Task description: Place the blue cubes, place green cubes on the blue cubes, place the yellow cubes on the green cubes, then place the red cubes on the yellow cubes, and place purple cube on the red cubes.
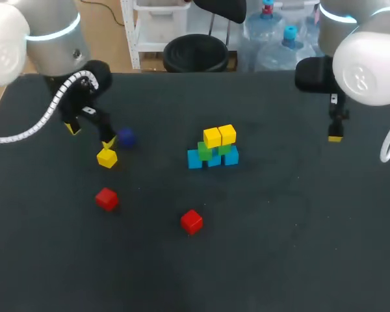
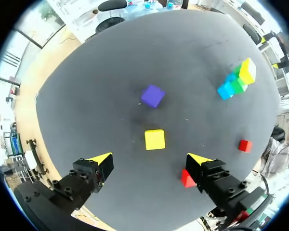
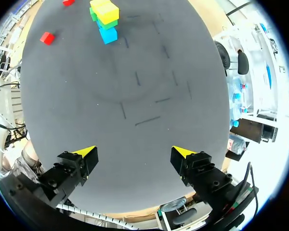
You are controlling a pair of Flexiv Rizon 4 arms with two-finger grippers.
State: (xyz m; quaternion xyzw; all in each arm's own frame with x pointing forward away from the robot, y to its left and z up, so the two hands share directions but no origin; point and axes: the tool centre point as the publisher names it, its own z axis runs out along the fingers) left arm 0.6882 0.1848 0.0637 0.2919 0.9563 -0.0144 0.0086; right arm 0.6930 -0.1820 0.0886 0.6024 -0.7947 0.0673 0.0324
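Bright, even overhead light (shadows soft, short, faint).

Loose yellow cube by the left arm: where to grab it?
Grip the yellow cube by two opposite side faces, from straight above. It lies flat, apart from the purple cube, sides roughly square to the open left end effector.

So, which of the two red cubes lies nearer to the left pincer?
The small red cube right beside the left pincer; the other red cube lies much farther off.
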